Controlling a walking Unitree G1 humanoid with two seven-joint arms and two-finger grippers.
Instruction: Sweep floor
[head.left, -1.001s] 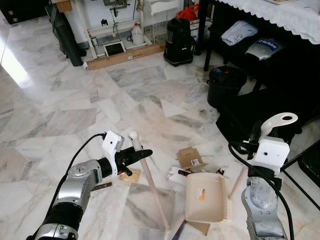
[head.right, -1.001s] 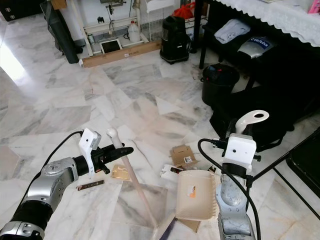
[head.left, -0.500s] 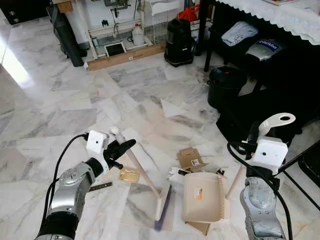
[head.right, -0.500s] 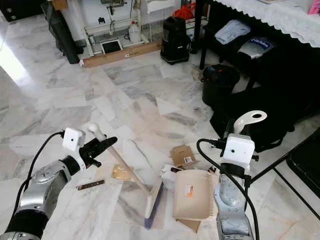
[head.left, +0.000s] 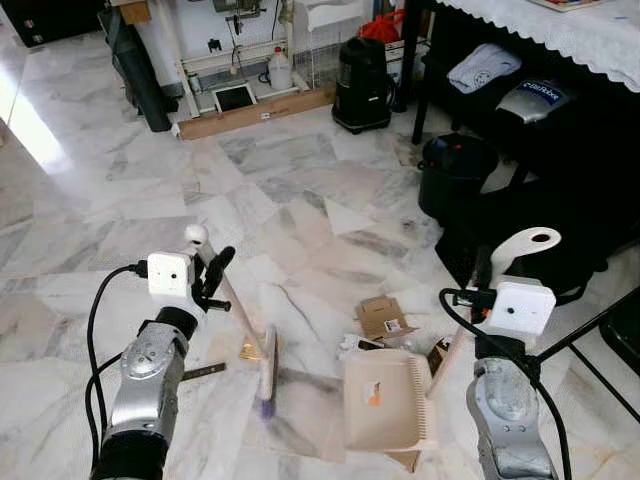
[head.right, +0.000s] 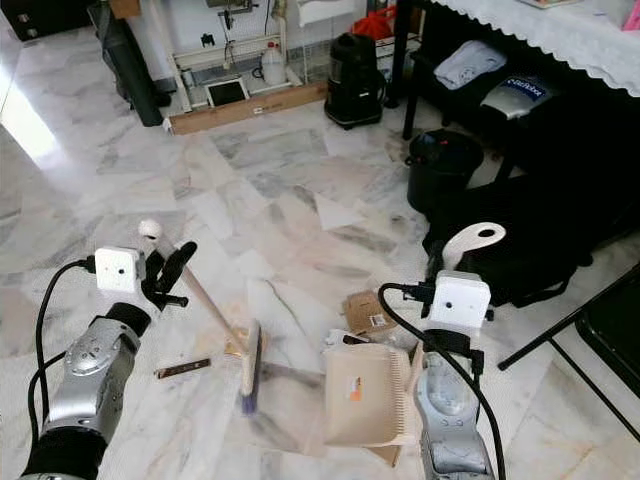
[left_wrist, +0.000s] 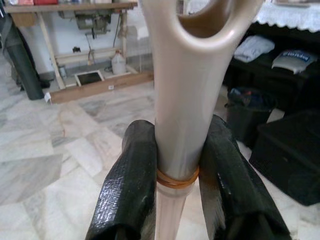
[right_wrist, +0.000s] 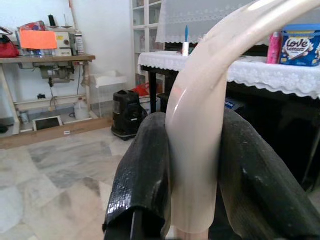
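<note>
The left gripper (left_wrist: 176, 195) has its jaws clamped on the cream broom handle (head.left: 228, 302), whose head (head.left: 267, 372) rests on the marble floor (head.left: 300, 180) beside cardboard scraps (head.left: 380, 317). The right gripper (right_wrist: 192, 175) jaws squeeze the dustpan handle (head.left: 520, 250); the dustpan (head.left: 385, 402) sits just right of the broom. A blue box (right_wrist: 301, 45) reads "Love".

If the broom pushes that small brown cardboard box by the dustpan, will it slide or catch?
The small brown cardboard box looks light and partly flattened, so it probably slides easily on the glossy marble floor. Its open flaps may fold or snag on the beige plastic dustpan lip. The cream broom, held by the left end effector, seems stiff enough.
</note>
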